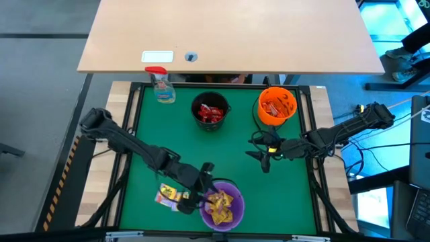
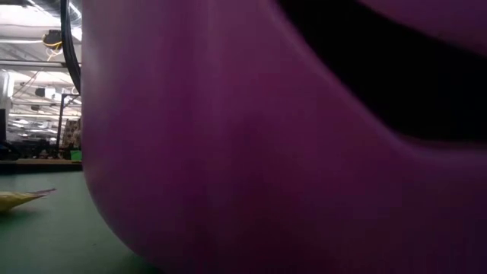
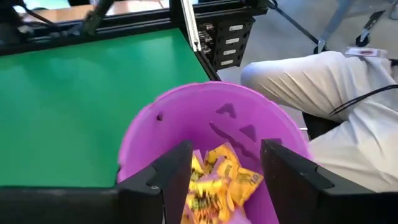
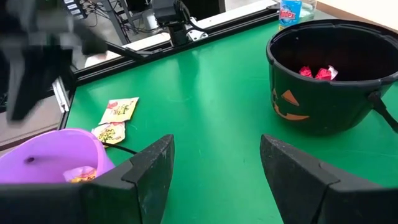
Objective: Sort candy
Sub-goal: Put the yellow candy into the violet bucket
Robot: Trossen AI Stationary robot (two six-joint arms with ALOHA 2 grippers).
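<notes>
Filling most of the low view, purple bowl [image 2: 251, 152] hides much of the scene.

Bright, even indoor light with soft shadows. At table level a purple bowl [image 2: 251, 137] fills most of the frame, out of focus. Upper left of the right wrist picture is blurred.

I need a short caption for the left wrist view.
Open left gripper above the purple bowl of yellow candy.
</notes>
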